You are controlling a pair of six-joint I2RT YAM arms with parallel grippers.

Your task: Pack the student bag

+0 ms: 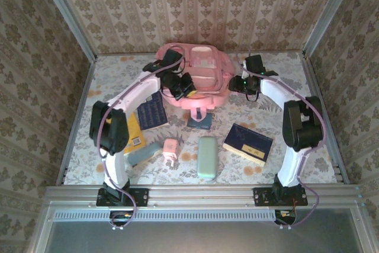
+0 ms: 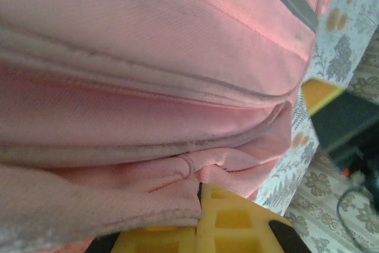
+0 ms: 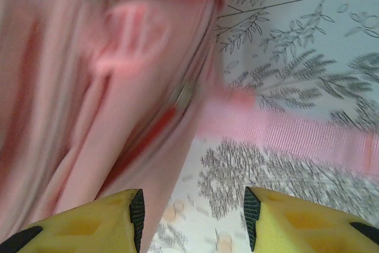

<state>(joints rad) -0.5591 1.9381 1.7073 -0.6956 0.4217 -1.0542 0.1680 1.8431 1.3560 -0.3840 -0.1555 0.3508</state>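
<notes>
Centrally, toward the far side of the table (image 1: 112, 69), the student bag (image 1: 198, 75) lies flat, with a navy book (image 1: 249, 142) nearer the arms. The left pincer (image 2: 199, 197) is clenched on a fold of the bag's pink fabric at the middle of its near edge. The right pincer (image 3: 192, 214) stands released just beside the bag's right edge, jaws apart above the table, a pink strap (image 3: 296, 134) ahead of it.

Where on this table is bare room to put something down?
Bare: the far left corner, between the side rail and the student bag; the far right corner, behind the right gripper; the strip between bag and navy book. Crowded: in front of the bag, around the green case, the small pink item and the blue book beside the left arm.
</notes>
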